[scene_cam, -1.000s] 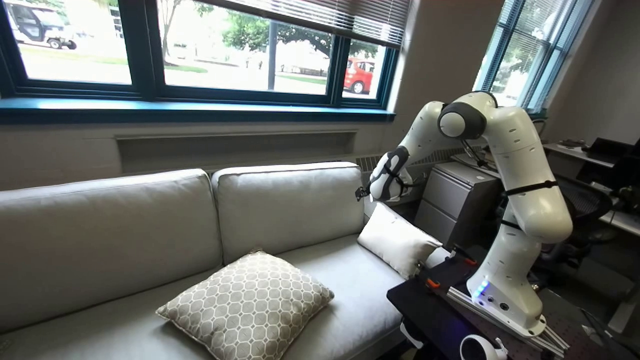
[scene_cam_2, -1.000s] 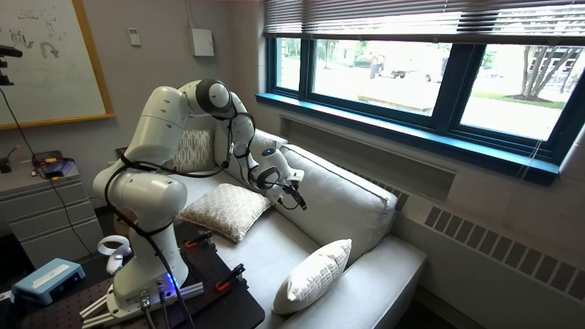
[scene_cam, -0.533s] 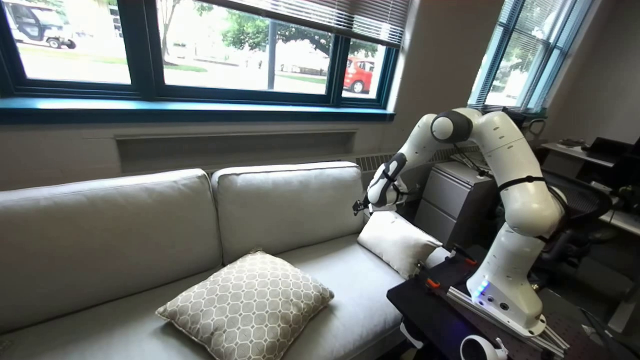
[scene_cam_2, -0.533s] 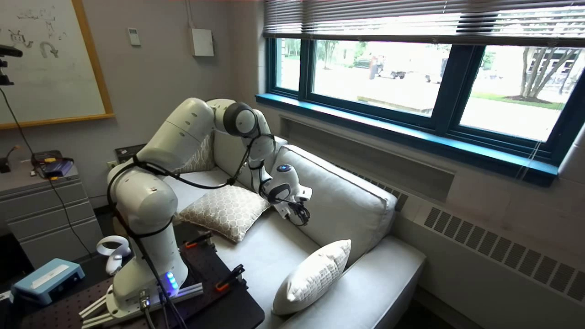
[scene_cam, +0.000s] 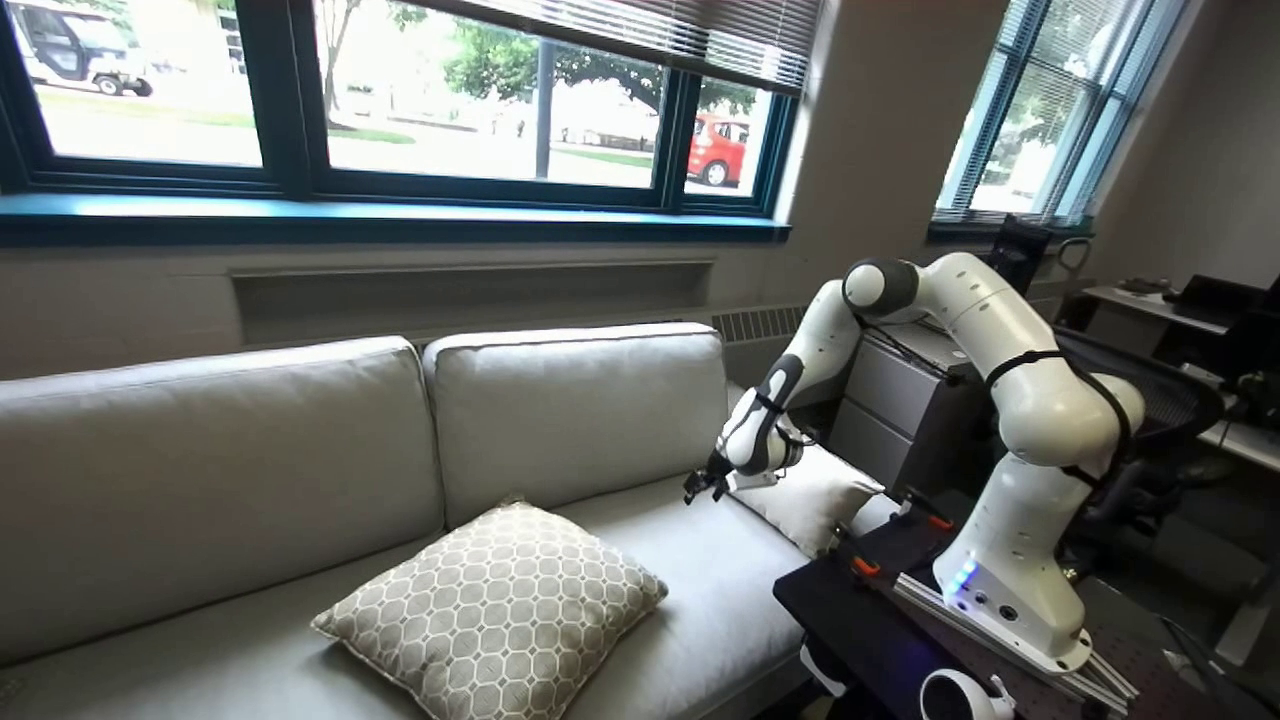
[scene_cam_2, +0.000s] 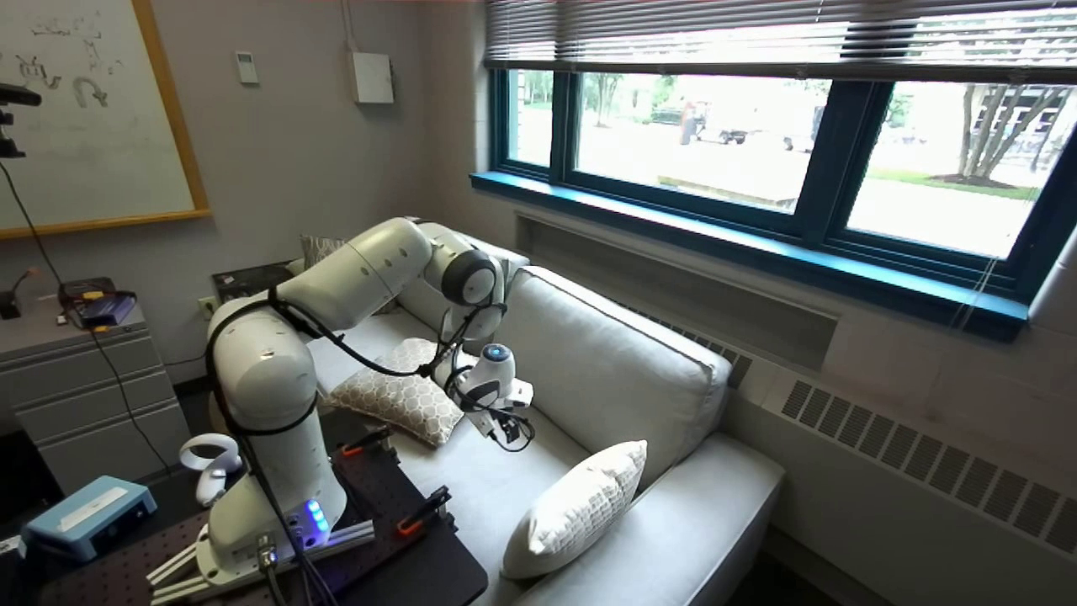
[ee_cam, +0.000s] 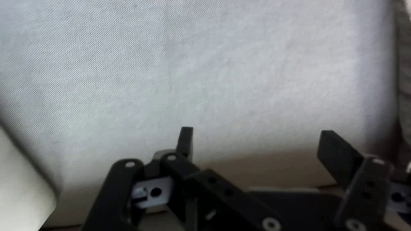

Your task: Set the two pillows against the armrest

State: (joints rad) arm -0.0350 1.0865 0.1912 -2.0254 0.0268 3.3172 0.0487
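Note:
The larger beige lattice pillow (scene_cam: pixel 500 610) lies flat on the sofa seat; in an exterior view the arm partly covers this beige pillow (scene_cam_2: pixel 395 396). Leaning on the inner side of the armrest (scene_cam_2: pixel 698 526) is the smaller cream-white pillow (scene_cam_2: pixel 580 509); from another angle the forearm hides part of this cream pillow (scene_cam: pixel 815 500). My gripper (scene_cam: pixel 706 488) hangs low over the seat between the two pillows, pointing down. In the wrist view the gripper (ee_cam: pixel 257 130) is open, its fingertips wide apart, with mostly seat fabric beyond them. A greyish edge at far right there is blurred.
Two back cushions (scene_cam: pixel 580 415) stand behind the seat. The robot's dark table (scene_cam: pixel 850 620) with orange-tipped clamps (scene_cam_2: pixel 425 509) juts against the sofa front. Another patterned pillow (scene_cam_2: pixel 320 247) sits at the sofa's far end, mostly behind the arm. Cables loop along the arm.
The arm has folded lower and the gripper has come down toward the seat, lately also shifting toward the beige pillow. Neither pillow has moved. The gripper has stayed open.

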